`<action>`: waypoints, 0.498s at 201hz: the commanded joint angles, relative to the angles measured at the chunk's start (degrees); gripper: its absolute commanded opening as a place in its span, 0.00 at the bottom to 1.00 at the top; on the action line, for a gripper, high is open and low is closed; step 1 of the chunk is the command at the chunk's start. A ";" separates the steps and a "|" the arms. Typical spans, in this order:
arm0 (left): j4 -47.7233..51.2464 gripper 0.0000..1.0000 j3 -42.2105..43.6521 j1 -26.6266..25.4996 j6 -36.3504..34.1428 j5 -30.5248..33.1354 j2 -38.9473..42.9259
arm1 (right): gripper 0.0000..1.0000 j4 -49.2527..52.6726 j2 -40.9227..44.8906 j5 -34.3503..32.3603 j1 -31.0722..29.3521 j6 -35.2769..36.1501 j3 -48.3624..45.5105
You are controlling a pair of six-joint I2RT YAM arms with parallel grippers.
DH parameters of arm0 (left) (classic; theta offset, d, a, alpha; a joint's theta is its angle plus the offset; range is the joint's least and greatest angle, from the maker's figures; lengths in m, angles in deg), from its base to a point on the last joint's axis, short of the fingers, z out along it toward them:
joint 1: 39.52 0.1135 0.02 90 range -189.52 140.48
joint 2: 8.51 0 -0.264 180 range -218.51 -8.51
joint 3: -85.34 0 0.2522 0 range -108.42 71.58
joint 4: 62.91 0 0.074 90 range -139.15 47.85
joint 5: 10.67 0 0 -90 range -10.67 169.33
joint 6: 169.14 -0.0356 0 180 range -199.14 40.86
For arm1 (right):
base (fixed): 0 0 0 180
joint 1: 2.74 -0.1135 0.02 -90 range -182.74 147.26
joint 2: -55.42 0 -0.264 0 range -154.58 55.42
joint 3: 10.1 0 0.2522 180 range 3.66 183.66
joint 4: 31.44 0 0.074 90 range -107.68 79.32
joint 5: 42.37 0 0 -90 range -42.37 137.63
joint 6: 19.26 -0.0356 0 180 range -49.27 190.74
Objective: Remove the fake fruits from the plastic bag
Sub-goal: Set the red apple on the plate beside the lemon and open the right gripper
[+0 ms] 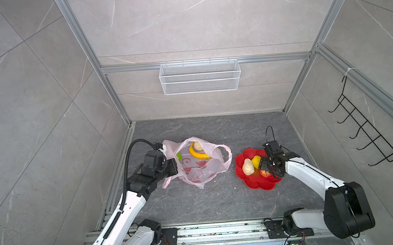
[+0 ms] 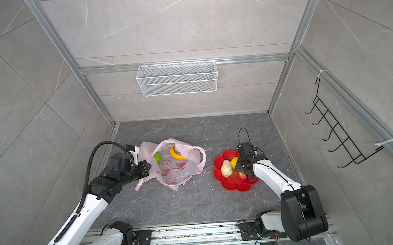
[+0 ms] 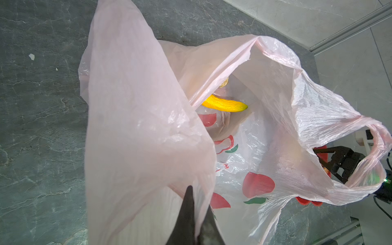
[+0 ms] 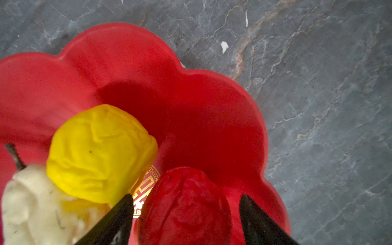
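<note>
Three fruits lie in the bag [image 1: 201,174], left of the red dish [image 1: 258,185]: a banana [image 1: 199,154], a beige lump [image 1: 199,146] at the far side and a green ball [image 1: 178,156] on the left. The left gripper [image 3: 197,199] is pressed together on the bag's left edge, lifting the mouth. The right gripper [image 4: 184,197] is spread over the dish, with a red ball [image 4: 186,216] between its jaws. The banana looks light, hollow and easily dented, so I would take it across the middle, clear of the flimsy film.

2 white-shelled arms [image 1: 130,203] with black joints; black corrugated cable [image 1: 126,173] along the left.
</note>
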 commanded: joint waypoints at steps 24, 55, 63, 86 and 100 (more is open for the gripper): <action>-0.90 0.01 -0.69 0.13 -0.75 0.00 0.66 | 0.80 4.59 4.76 0.76 -0.49 0.68 2.67; -0.81 0.01 -0.87 0.12 -0.69 -0.18 0.61 | 0.79 6.16 6.70 0.73 -1.14 1.15 3.92; -0.66 0.01 -0.86 0.12 -0.69 -0.22 0.70 | 0.79 6.57 7.14 0.73 -1.60 1.31 4.31; -0.15 0.01 -0.95 0.16 -0.63 -0.51 0.72 | 0.77 7.22 8.99 -0.02 -4.56 2.03 6.22; 0.43 0.01 -1.04 0.15 -0.68 -0.78 0.72 | 0.75 7.22 10.32 -1.10 -7.80 2.39 7.71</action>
